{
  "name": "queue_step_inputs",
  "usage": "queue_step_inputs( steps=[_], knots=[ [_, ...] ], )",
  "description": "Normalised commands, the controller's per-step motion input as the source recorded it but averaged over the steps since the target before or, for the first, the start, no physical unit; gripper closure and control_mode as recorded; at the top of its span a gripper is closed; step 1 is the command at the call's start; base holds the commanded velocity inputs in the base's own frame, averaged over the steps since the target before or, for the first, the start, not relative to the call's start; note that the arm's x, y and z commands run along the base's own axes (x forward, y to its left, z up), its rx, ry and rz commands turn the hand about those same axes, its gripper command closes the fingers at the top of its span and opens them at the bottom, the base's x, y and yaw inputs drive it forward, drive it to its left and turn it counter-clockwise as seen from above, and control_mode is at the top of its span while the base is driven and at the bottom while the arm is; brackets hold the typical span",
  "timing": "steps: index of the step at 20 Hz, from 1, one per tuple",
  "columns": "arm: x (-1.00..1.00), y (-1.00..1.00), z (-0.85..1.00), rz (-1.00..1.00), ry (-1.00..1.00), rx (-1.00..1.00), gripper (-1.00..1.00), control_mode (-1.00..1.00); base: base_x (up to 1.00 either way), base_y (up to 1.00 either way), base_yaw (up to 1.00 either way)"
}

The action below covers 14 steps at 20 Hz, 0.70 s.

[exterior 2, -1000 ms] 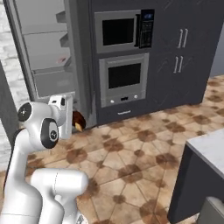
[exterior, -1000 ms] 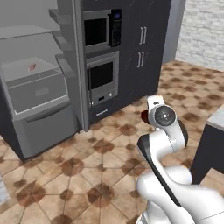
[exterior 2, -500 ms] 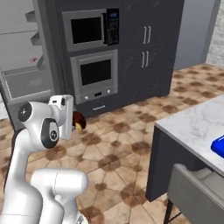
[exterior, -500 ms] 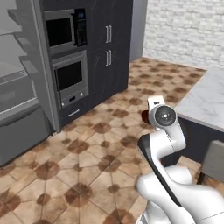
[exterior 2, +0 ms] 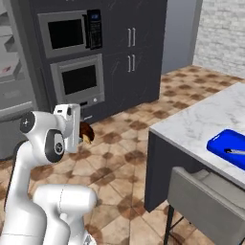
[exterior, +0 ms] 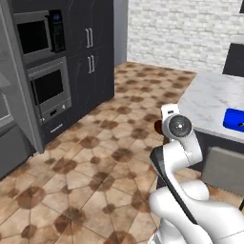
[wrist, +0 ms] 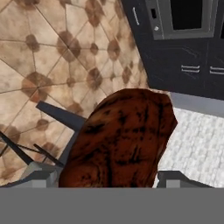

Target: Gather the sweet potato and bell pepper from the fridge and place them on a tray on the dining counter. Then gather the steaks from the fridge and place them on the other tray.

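Observation:
My gripper [wrist: 108,176] is shut on the sweet potato [wrist: 120,140], a lumpy red-brown root that bulges between the two fingertips. From the base the sweet potato [exterior 2: 86,133] pokes out in front of the hand, held over the tiled floor. The dining counter [exterior 2: 196,125] with its marbled top stands to the right, with a blue tray [exterior 2: 230,146] on it. In the left base view the tray [exterior: 234,119] lies on the counter [exterior: 209,95] beyond my arm. The grey fridge [exterior 2: 10,81] is at the far left. The bell pepper is out of view; a red-and-white piece, likely a steak, shows on the fridge shelf.
Dark wall cabinets hold a microwave [exterior 2: 68,33] and an oven [exterior 2: 79,79]. A grey chair [exterior 2: 206,203] stands against the counter's near side. Open tiled floor [exterior: 86,157] lies between the cabinets and the counter. A white brick wall [exterior: 190,28] closes the back.
The whole picture has swung: the base has turned away from the fridge, which has slid to the left edge, and the dining counter with the blue tray has come into view. The grip is unchanged.

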Motion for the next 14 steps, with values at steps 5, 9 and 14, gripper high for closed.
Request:
queue_step_inputs(
  steps=[5, 9, 14],
  knots=[
    [0.00, 0.00, 0.00, 0.00, 0.00, 0.00, 1.00, 1.00, 0.00, -0.44, -0.31],
    [0.00, 0.00, 0.00, 0.00, 0.00, 0.00, 1.00, 1.00, 0.00, -0.44, -0.33],
    [0.00, 0.00, 0.00, 0.00, 0.00, 0.00, 1.00, 1.00, 0.08, -0.37, -0.30]
  ],
)
